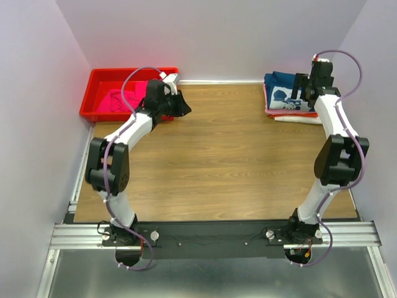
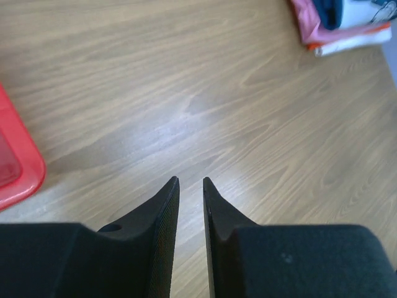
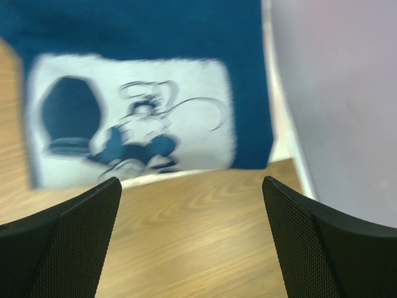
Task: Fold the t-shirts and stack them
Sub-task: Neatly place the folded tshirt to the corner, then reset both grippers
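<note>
Top external view: the dark navy cotton t-shirt with a white and light-blue print (image 1: 285,93) lies folded on top of a stack at the far right corner of the wooden table (image 1: 236,161).
Under it: a light pink layer (image 2: 304,22), a thin orange edge (image 2: 310,45) and a cream layer (image 2: 360,41) show at the side of the stack.
Shirt not yet folded: the magenta t-shirt (image 1: 121,99) lies crumpled inside the red plastic bin (image 1: 99,77) at the far left corner, well apart from the stack.
Risk at the stack: if the arm goes down or sideways with the fingers so wide, I think one finger could catch the navy cloth and pull the fold open. It could also push the layers out of line (soft cotton slides easily on itself).
Risk at the bin: a reach for the magenta shirt with jaws this narrow may take only a thin pinch of cloth. A low approach could hit the bin's rim and drag the bin.
Right gripper: the right gripper (image 3: 191,181) hangs over the near edge of the navy shirt. Its jaws are spread wide and hold nothing (this view is blurred).
Left gripper: the left gripper (image 2: 190,181) is over bare wood just beside the bin. Its jaws stand a narrow gap apart, with nothing between them and touching nothing.
</note>
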Available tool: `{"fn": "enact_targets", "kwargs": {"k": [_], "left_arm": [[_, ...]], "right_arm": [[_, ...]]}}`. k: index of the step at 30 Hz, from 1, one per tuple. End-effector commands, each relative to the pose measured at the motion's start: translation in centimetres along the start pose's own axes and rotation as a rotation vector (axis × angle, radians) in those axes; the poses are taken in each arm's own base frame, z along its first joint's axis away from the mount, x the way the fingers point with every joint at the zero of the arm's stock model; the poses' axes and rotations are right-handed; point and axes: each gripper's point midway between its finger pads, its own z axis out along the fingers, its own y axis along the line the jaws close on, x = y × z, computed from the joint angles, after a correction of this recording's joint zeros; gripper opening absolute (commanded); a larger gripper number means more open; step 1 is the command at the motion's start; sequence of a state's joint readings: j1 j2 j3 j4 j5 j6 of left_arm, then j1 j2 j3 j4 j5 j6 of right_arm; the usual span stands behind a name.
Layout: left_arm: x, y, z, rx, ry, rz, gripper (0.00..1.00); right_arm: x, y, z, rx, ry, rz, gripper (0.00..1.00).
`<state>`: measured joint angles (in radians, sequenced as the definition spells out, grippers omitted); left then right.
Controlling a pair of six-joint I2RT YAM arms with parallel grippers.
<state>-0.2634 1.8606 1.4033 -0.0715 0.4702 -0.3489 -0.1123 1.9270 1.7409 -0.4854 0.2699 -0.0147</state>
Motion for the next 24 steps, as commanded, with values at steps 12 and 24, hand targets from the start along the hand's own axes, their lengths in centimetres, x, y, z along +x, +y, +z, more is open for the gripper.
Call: {"fn": "enact_targets", "kwargs": {"k": [12, 24], "left_arm": [[-5.1, 0.0, -8.2, -0.194, -0.447, -0.016, 0.30], [-5.2, 0.4, -11.7, -0.270, -0.553, -0.026, 0.32]], "right_arm": [[3.4, 14.2, -7.9, -0.589, -0.093, 0.089, 1.00], [7.0, 21.7, -12.4, -0.767, -0.044, 0.022, 1.00]]}}
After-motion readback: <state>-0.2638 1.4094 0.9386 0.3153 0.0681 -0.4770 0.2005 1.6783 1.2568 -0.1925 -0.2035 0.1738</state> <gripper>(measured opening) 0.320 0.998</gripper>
